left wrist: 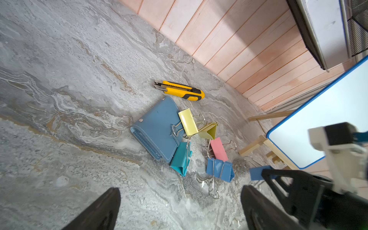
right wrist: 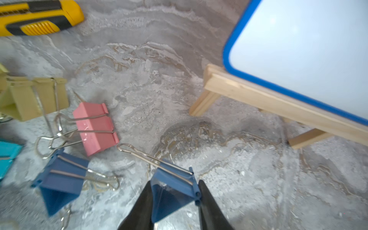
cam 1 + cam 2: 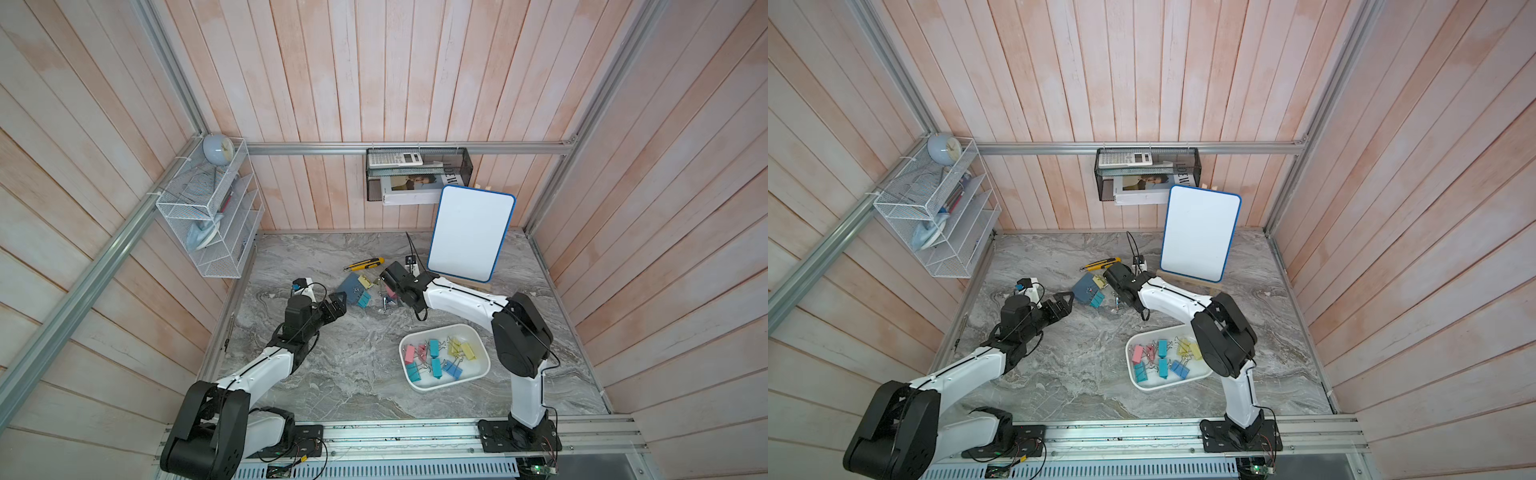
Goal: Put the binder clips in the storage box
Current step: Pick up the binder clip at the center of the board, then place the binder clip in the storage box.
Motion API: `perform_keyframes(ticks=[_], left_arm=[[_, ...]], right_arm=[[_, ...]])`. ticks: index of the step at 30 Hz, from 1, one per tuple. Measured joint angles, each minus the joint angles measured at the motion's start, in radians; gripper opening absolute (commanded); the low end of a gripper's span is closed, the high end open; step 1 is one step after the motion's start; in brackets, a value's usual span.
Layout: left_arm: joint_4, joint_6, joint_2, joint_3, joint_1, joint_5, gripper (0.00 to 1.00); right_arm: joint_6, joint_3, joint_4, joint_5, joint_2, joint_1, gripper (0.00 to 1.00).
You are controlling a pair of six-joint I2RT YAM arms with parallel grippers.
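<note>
The right gripper (image 2: 174,183) is pinching a blue clip (image 2: 171,197) between narrowed jaws, low over the table (image 2: 239,179), with a pink clip (image 2: 95,127) and a second blue clip (image 2: 59,179) lying just beside it. The left gripper (image 1: 181,190) is hovering with its jaws wide apart, near the loose clips (image 1: 188,124) by the wallet (image 1: 157,127). The box (image 3: 476,365) is sitting well apart from them, beside the right arm, holding several clips (image 3: 434,349).

Binder clips (image 3: 434,348) pink, yellow, teal, blue; storage box (image 3: 472,368) white; table (image 3: 353,374) grey marbled; knife (image 3: 365,264) yellow-black.
</note>
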State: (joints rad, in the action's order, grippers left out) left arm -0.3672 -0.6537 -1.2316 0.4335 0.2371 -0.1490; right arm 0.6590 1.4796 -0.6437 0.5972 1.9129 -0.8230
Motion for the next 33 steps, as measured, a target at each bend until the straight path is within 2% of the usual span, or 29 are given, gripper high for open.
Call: perform_keyframes(ticks=[7,15,19,25,29,33], left_arm=[[0.000,0.003,0.000,0.000,0.005,-0.001,1.00],[0.000,0.004,0.000,0.000,0.006,-0.003,1.00],[0.000,0.003,0.000,0.000,0.009,-0.004,1.00],[-0.007,0.003,-0.003,0.000,0.013,-0.004,1.00],[-0.007,0.004,-0.003,0.000,0.014,-0.004,1.00],[-0.007,0.006,-0.003,0.000,0.014,-0.004,1.00]], right_arm=[[0.003,-0.182,0.008,0.014,-0.358,-0.055,0.30],[0.078,-0.484,-0.043,-0.055,-0.791,-0.063,0.27],[0.129,-0.601,-0.097,-0.105,-0.944,-0.063,0.27],[0.202,-0.763,-0.109,-0.150,-1.008,-0.063,0.27],[0.239,-0.851,-0.083,-0.155,-0.972,-0.063,0.27],[0.259,-0.872,-0.038,-0.147,-0.917,-0.060,0.28]])
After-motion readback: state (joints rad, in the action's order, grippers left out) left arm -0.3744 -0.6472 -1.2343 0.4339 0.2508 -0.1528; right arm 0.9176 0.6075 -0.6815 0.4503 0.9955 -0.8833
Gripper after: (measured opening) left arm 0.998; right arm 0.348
